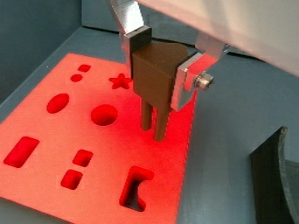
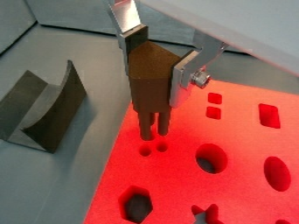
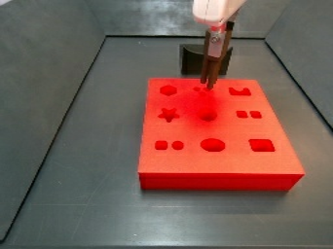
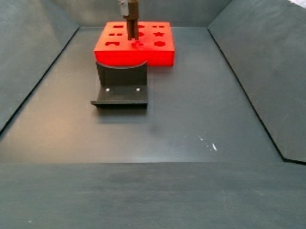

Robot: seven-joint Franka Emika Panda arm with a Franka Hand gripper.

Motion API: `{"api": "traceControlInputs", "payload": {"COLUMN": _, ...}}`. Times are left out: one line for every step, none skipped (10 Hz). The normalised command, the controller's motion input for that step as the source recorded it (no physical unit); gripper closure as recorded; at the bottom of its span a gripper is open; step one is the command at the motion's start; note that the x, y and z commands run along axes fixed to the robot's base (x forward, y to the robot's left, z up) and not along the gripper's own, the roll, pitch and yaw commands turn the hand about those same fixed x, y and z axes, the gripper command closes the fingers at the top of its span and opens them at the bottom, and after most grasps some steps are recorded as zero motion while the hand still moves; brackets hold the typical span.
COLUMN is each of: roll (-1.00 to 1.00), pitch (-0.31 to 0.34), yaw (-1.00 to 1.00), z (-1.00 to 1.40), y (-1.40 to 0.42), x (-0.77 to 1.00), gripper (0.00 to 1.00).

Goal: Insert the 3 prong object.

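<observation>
Prongs poised over the block
Gripper [image 1: 163,63] jaws pinch the small dark reddish-brown 3 prong object [image 1: 156,77] above the big red holed block [image 3: 215,146]; next, align with the small round holes [image 2: 153,150] and lower

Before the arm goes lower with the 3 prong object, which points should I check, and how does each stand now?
1. Grasp: the gripper, above the red block, is shut on the 3 prong object: ok.
2. Piece upright, prongs pointing down: ok.
3. Prongs not yet in any hole, hanging above the red block: ok.
4. Prongs over the small round holes: cannot tell; in a wrist view they seem slightly off.
5. Path clear: the fixture stands apart from the block: ok.
</observation>
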Motion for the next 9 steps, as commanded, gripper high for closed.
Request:
{"api": "traceControlInputs", "payload": {"roll": 0.0, "pitch": 0.0, "yaw": 0.32, "z": -0.06, "y": 0.0, "x": -0.07, "gripper": 1.0}}
{"api": "traceControlInputs", "payload": {"roll": 0.0, "pitch": 0.0, "yaw": 0.79, "z": 0.0, "y": -0.07, "x": -0.03, "gripper": 1.0}}
{"api": "traceControlInputs", "payload": {"roll": 0.05, "pitch": 0.0, "yaw": 0.91, "z": 0.0, "y": -0.09, "x": 0.0, "gripper": 1.0}}
{"api": "traceControlInputs", "payload": {"roll": 0.03, "pitch": 0.0, "yaw": 1.0, "z": 0.0, "y": 0.0, "x": 0.0, "gripper": 1.0}}
{"api": "traceControlInputs", "payload": {"roll": 0.02, "pitch": 0.0, "yaw": 1.0, "z": -0.01, "y": 0.0, "x": 0.0, "gripper": 1.0}}
{"api": "traceControlInputs", "payload": {"roll": 0.05, "pitch": 0.0, "yaw": 0.61, "z": 0.0, "y": 0.0, "x": -0.02, "gripper": 1.0}}
{"api": "traceControlInputs", "payload": {"roll": 0.0, "pitch": 0.0, "yaw": 0.02, "z": 0.0, "y": 0.0, "x": 0.0, "gripper": 1.0}}
{"api": "traceControlInputs", "payload": {"roll": 0.0, "pitch": 0.0, "yaw": 0.01, "z": -0.03, "y": 0.0, "x": 0.0, "gripper": 1.0}}
{"api": "traceControlInputs", "payload": {"roll": 0.02, "pitch": 0.0, "yaw": 0.13, "z": -0.21, "y": 0.0, "x": -0.06, "gripper": 1.0}}
